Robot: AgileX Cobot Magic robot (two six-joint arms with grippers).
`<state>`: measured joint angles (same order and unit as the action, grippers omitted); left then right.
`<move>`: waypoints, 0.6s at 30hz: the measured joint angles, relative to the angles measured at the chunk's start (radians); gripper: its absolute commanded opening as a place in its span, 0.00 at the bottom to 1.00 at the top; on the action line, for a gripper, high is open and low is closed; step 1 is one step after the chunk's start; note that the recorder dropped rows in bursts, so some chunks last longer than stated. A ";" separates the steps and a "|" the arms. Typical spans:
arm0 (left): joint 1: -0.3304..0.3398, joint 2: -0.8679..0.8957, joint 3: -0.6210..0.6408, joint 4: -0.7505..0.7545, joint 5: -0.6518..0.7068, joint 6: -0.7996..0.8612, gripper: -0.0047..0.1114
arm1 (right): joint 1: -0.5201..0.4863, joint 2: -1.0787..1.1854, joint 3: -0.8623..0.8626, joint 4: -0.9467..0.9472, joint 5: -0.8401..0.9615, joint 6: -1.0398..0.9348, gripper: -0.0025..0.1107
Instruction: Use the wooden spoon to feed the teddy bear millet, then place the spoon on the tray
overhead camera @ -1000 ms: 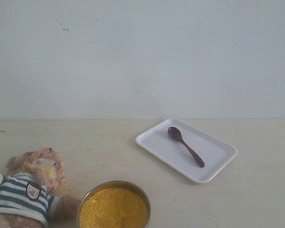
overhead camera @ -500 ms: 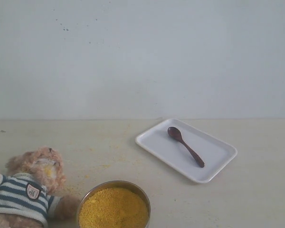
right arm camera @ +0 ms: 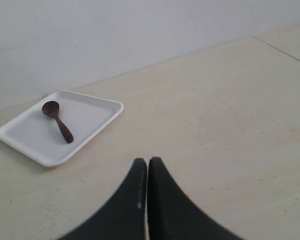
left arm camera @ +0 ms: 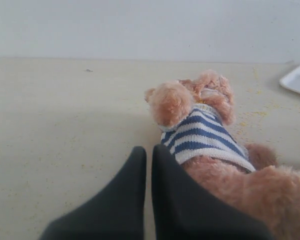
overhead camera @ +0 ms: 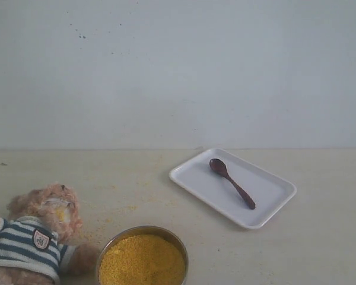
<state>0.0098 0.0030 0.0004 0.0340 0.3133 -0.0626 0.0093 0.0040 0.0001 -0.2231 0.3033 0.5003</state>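
The heap of millet showed only in the exterior view, its metal bowl cut off by the frame edge. The wrist views alone showed the arms. The left gripper was clenched on nothing, with the teddy bear just beside its tips. The right gripper was likewise pinched empty, and the wooden spoon lay in the tray well ahead of it.
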 measured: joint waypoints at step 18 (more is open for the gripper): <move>0.000 0.000 0.000 0.000 0.002 -0.004 0.08 | 0.000 0.000 0.000 0.127 0.029 -0.513 0.02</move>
<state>0.0098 0.0030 0.0004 0.0340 0.3150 -0.0664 0.0093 0.0040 0.0001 -0.0964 0.3322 -0.0129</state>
